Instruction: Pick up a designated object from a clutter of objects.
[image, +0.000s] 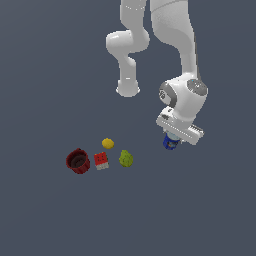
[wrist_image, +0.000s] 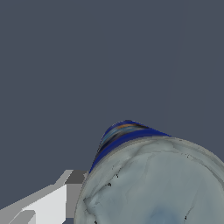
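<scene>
The designated object, a small blue can (image: 170, 142) with a pale silvery top, sits right under the white hand at the exterior view's right. My gripper (image: 171, 140) is shut on the can. In the wrist view the can's pale top (wrist_image: 153, 183) fills the lower right of the frame close up, with its blue side and a yellow-and-white mark showing behind. One grey-tipped white finger (wrist_image: 52, 203) presses against its side; the other finger is out of view. The rest of the clutter of objects lies apart, toward the exterior view's left.
A dark red cup (image: 77, 161), a red-and-white block (image: 101, 160), a yellow lemon-like ball (image: 108, 143) and a lumpy yellow-green fruit (image: 126, 158) sit grouped on the grey floor. The arm's base (image: 128, 90) stands behind them.
</scene>
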